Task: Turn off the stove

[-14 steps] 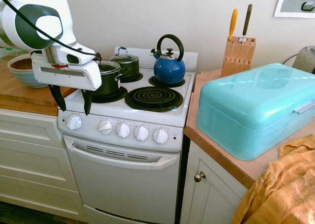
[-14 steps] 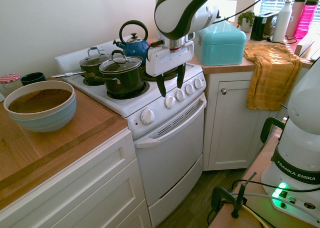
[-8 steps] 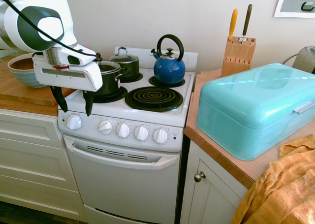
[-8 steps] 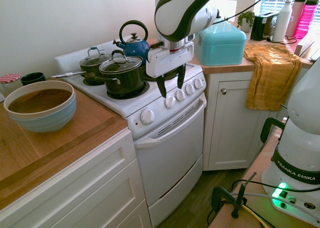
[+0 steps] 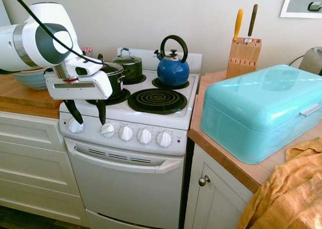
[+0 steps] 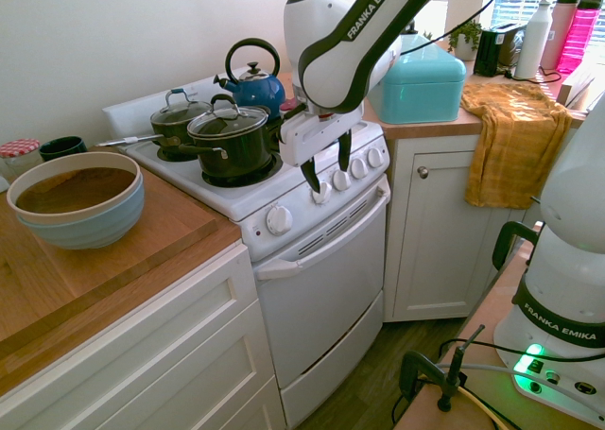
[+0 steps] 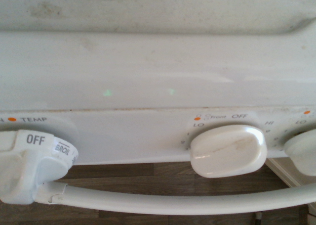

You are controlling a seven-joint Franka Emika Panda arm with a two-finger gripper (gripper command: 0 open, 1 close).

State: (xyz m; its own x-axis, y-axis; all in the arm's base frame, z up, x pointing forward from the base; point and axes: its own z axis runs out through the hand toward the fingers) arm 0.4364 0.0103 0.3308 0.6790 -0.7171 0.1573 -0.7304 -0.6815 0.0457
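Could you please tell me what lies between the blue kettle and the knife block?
In the first exterior view, a bare patch of white wall shows between them.

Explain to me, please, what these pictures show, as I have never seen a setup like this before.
The machine is one white robot arm ending in a two-finger gripper. Its fingers are open and hold nothing; they hang near the knobs on the front of a small white stove.

Two wide pictures come from cameras outside the robot, looking from different angles. The third comes from a camera on the wrist, showing some knobs close up; the large one is marked OFF.

On the stove stand two lidded pots, one in front and one behind, and a blue kettle. To one side is a bowl on a wooden counter; to the other, a turquoise box and an orange cloth.
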